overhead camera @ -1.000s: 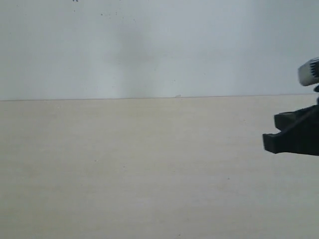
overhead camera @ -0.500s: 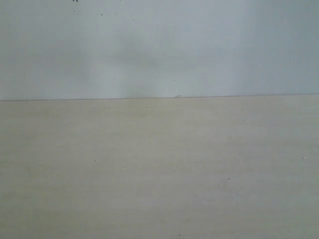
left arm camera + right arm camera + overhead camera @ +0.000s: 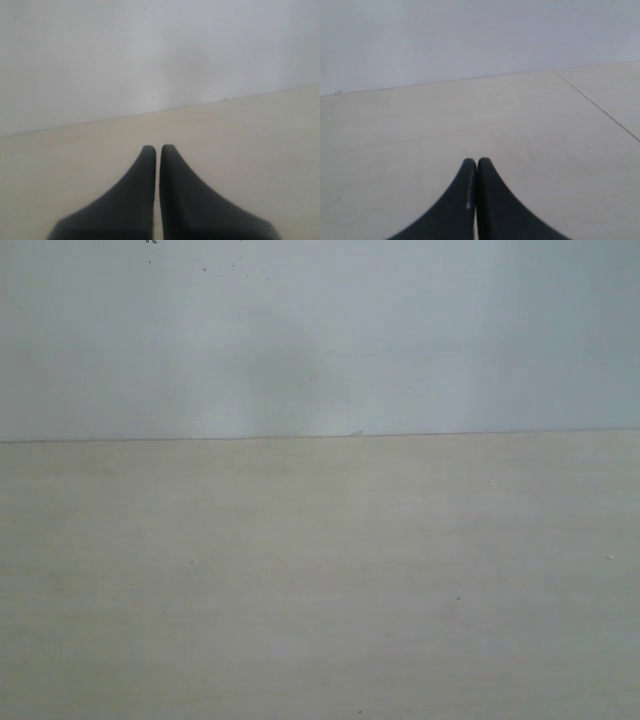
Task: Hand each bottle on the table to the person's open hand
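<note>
No bottle and no hand shows in any view. The pale beige table (image 3: 320,580) fills the lower half of the exterior view, and neither arm appears there. In the left wrist view my left gripper (image 3: 158,148) is shut, its two black fingers pressed side by side over the table (image 3: 260,135) with nothing between them. In the right wrist view my right gripper (image 3: 477,161) is shut as well, holding nothing, above the table (image 3: 420,130).
A plain pale wall (image 3: 320,330) rises behind the table's far edge. In the right wrist view a thin seam (image 3: 600,107) runs across the tabletop off to one side.
Earlier the right gripper stood at the right edge of the exterior view; it has left that view since. Nothing else differs.
</note>
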Motion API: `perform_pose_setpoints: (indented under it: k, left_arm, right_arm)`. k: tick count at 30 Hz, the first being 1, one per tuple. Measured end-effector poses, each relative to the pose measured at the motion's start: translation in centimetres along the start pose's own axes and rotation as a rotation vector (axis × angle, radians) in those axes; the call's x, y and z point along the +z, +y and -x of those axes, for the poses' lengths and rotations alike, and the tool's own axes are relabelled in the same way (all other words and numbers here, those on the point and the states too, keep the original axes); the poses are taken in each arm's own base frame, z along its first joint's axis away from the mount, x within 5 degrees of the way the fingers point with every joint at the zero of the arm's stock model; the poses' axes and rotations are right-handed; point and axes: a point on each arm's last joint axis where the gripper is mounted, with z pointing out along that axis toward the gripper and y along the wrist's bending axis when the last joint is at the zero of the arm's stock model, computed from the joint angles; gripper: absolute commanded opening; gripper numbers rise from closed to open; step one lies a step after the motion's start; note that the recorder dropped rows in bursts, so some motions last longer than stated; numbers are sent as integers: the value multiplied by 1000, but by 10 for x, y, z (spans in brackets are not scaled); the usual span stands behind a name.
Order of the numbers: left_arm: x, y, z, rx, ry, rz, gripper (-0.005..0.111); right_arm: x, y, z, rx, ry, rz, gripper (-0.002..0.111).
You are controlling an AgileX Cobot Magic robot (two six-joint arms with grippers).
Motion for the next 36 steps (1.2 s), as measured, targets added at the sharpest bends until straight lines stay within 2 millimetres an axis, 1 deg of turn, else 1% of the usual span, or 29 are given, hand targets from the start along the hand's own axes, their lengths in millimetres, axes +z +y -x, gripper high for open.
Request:
perform_pose_setpoints:
  k: [5,14,18,21,24,27,33,36]
  left_arm:
    - [0,0,0,0,2,0,4]
    - [0,0,0,0,2,0,4]
    - [0,0,0,0,2,0,4]
    - [0,0,0,0,2,0,4]
    - [0,0,0,0,2,0,4]
    - [0,0,0,0,2,0,4]
    - [0,0,0,0,2,0,4]
    - [0,0,0,0,2,0,4]
  right_arm:
    - [-3,-2,-1,4,-22,-49,0]
    - [-3,-1,-3,21,4,-40,0]
    - [-4,-7,-6,28,36,-113,0]
    - [-5,-13,-3,33,4,-169,0]
    - [-4,-12,1,24,-49,-141,0]
    - [-4,-11,3,70,-84,-103,0]
    - [-4,-10,2,77,-81,-81,0]
    - [-4,-10,1,53,-69,-83,0]
